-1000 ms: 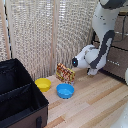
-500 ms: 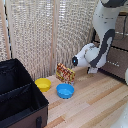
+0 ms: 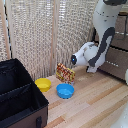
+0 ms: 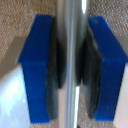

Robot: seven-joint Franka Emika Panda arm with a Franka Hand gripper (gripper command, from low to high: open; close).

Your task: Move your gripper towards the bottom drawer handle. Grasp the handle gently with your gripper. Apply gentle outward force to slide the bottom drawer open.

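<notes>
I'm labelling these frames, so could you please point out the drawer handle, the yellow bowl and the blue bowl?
drawer handle (image 4: 71,65), wrist view, middle of the bar.
yellow bowl (image 3: 43,84), exterior view, its inside.
blue bowl (image 3: 65,91), exterior view, its inside.

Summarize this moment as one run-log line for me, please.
phase: grasping | gripper: fingers either side of drawer handle, pads touching | bottom drawer: front mostly in view | next: likely pull outward

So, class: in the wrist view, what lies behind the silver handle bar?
Behind the bottom drawer handle, brown drawer front shows past the blue fingers. The strip directly behind the bar and fingers is covered.
</notes>
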